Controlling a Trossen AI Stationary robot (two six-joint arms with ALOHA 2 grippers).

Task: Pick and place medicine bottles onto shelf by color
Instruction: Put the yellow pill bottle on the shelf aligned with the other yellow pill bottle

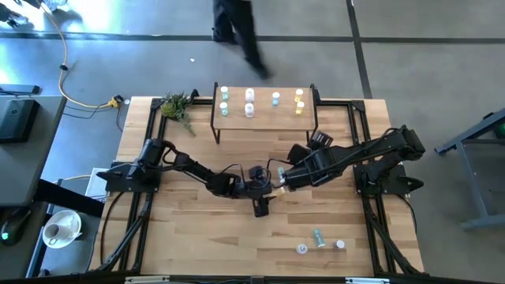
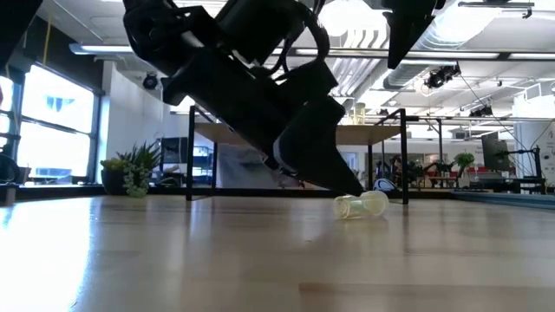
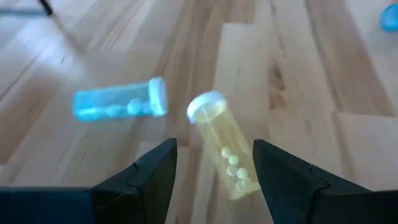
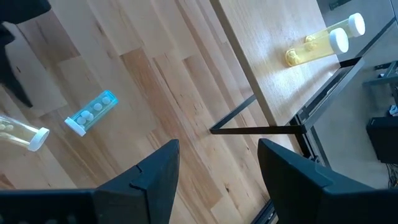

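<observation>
At table centre, my left gripper [image 3: 214, 171] hangs low over the tabletop [image 1: 197, 237], fingers spread and holding nothing. A yellow bottle [image 3: 225, 153] lies on its side directly between the finger line, cap pointing away from me; a light blue bottle [image 3: 119, 105] lies flat just beside it, apart from it.

Step in hand, by my judgement: take the yellow bottle. To do it well I should come down square across its body, not its cap, and close slowly, since a round bottle lying flat will likely roll off a skewed pinch. The blue one is close enough that my outer finger could nudge it.

Moving right, my right gripper [image 4: 214, 171] sits raised near mid-table, fingers also spread and empty, looking across to the shelf [image 4: 267, 68], where two yellow bottles [image 4: 320, 40] stand near its end.

The high view shows the shelf [image 1: 264, 118] at the table's far edge, with bottles upright on it in colour groups, yellow at the right end. Both arms crowd the centre, so any lift toward the shelf needs care past the right forearm. Three more bottles [image 1: 319, 243] rest near the front right, well apart from everything; room there is open.
</observation>
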